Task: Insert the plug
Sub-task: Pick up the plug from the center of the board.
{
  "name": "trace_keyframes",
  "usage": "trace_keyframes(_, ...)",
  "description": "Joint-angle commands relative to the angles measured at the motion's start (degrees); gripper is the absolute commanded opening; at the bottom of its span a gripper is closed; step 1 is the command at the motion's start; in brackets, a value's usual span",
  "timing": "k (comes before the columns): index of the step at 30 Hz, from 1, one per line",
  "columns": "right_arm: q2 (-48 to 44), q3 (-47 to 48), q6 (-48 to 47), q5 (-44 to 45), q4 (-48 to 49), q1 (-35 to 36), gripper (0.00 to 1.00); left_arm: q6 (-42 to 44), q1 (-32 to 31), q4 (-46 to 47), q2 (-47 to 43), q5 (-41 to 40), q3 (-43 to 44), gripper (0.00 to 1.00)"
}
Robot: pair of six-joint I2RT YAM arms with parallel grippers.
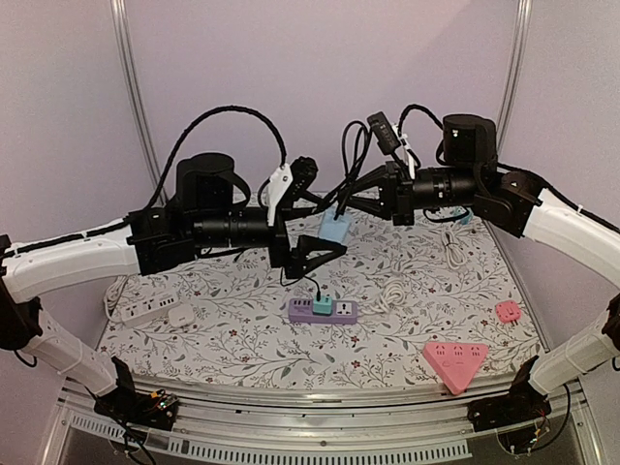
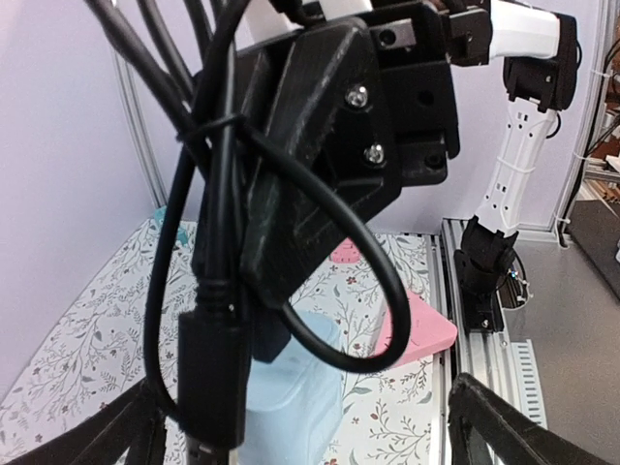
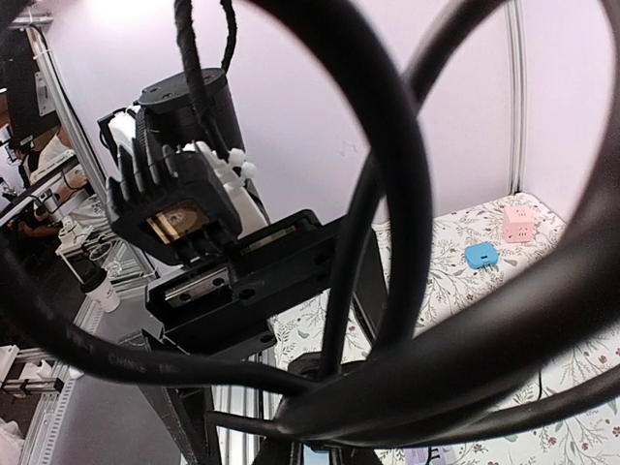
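Observation:
My right gripper (image 1: 341, 209) hangs above the back middle of the table, shut on a light blue plug (image 1: 334, 230). A bundled black cable (image 1: 351, 155) loops up from it. In the left wrist view the blue plug (image 2: 291, 387) sits under the right gripper's black finger (image 2: 310, 145), with a black USB connector (image 2: 213, 378) beside it. My left gripper (image 1: 320, 254) is open and empty, just left of and below the plug. Its fingers (image 2: 513, 426) spread wide either side of it. A purple power strip (image 1: 334, 312) lies below with a teal plug (image 1: 323, 305) in it.
A white power strip (image 1: 145, 310) lies at the left. A pink triangular socket (image 1: 455, 360) is at the front right and a small pink cube (image 1: 507, 311) behind it. A white cable (image 1: 392, 291) lies right of the purple strip. Both arms crowd the middle.

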Motion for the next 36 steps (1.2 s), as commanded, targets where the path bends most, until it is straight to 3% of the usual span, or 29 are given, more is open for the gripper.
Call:
trace_keyframes(1,-0.77,0.29,-1.25,-1.23,-1.35,-0.58,0.0,2.16,0.05,-1.12,-3.76,-3.66,-2.68,0.99)
trace_keyframes(5,-1.13,1.12,-3.52,-6.37,-2.61,-0.57,0.0,0.93,2.4,-1.03,-5.17,-2.75,-3.77,0.97)
trace_keyframes(11,-1.5,1.58,-4.2,-7.38,-2.7,-0.64,0.0,-2.16,2.59,-4.55,0.08,3.45,0.56,0.76)
trace_keyframes(20,-2.56,1.48,-4.45,-7.67,-3.32,-0.66,0.0,-3.55,2.57,-3.51,1.48,6.64,1.84,0.25)
trace_keyframes(23,-2.26,1.44,-4.54,-7.37,-3.55,-0.67,0.0,-3.92,2.5,-3.56,1.3,7.39,2.08,0.03)
trace_keyframes(29,-1.88,1.35,-4.96,-5.28,-5.02,-0.58,0.0,-3.4,2.39,-3.47,0.64,6.93,1.61,0.0)
trace_keyframes(30,-1.82,1.35,-4.98,-5.14,-5.19,-0.63,0.03,-3.26,2.41,-3.4,0.59,6.89,1.6,0.0)
trace_keyframes(31,-1.78,1.24,-4.98,-4.59,-5.48,-0.62,0.16,-3.21,2.37,-3.26,0.53,6.63,1.53,0.0)
trace_keyframes(34,-2.31,0.75,-6.84,-3.83,-8.04,-0.63,0.67,-3.7,2.26,-2.37,0.06,4.07,1.07,0.0)
trace_keyframes(36,-3.14,0.54,-10.86,-2.88,-11.78,-0.71,0.79,-3.65,2.1,-2.26,-0.35,3.67,0.75,0.0)
